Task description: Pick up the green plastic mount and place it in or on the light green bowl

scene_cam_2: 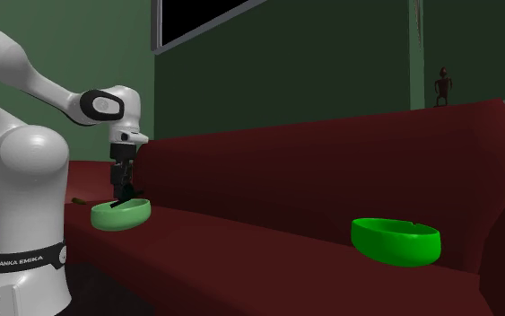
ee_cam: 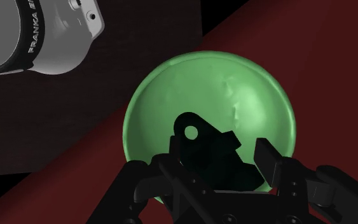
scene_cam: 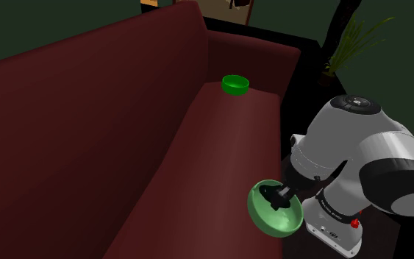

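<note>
A light green bowl (scene_cam: 273, 221) (scene_cam_2: 120, 215) (ee_cam: 234, 83) rests on the dark red sofa seat at the end nearest the robot's stand. My gripper (scene_cam: 279, 195) (scene_cam_2: 125, 190) (ee_cam: 219, 156) hangs just over it, fingertips dipping inside the rim. Its fingers clasp a very dark, almost black mount (ee_cam: 203, 143) with a round hole in its lug. The mount sits above the bowl's inner floor. One finger (ee_cam: 268, 159) shows on each side of the mount.
A bright green round dish (scene_cam: 235, 84) (scene_cam_2: 396, 241) lies at the sofa's far end by the armrest. The sofa back (scene_cam: 73, 110) rises along the seat. The robot's base (scene_cam_2: 17, 260) stands close beside the bowl. A plant (scene_cam: 352, 44) is behind.
</note>
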You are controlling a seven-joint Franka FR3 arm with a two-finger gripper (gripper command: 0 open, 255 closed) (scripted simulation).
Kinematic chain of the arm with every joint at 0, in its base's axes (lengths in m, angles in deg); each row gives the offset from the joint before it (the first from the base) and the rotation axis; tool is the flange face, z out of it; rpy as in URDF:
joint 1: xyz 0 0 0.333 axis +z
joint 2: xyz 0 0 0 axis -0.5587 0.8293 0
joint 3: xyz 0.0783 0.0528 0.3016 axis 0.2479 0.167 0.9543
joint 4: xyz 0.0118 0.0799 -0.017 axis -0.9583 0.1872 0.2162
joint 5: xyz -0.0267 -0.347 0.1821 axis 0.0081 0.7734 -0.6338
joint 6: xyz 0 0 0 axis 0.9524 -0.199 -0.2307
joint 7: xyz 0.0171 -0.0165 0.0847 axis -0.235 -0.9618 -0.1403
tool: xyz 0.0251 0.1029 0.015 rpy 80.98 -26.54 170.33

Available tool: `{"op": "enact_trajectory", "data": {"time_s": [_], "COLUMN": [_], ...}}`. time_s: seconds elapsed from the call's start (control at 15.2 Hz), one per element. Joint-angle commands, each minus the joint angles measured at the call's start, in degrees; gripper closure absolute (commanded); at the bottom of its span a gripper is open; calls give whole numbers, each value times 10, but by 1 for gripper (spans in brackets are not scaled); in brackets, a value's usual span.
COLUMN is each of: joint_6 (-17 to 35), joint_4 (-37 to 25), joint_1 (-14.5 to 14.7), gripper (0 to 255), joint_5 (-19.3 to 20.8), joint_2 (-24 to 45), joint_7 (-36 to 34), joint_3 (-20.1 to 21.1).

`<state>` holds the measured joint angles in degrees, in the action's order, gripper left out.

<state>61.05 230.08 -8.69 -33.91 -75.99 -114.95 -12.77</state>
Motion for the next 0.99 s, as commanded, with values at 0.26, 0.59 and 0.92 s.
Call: {"op": "enact_trajectory", "data": {"time_s": [0.26,0.59,0.92], "joint_6": [0,-44,-80], "joint_4": [0,-29,-58], "joint_1": [0,-9,-18], "gripper": [0,0,0], "joint_5": [0,25,45], "joint_2": [0,-16,-24], "joint_7": [0,-2,-4], "joint_3": [0,-23,-43]}}
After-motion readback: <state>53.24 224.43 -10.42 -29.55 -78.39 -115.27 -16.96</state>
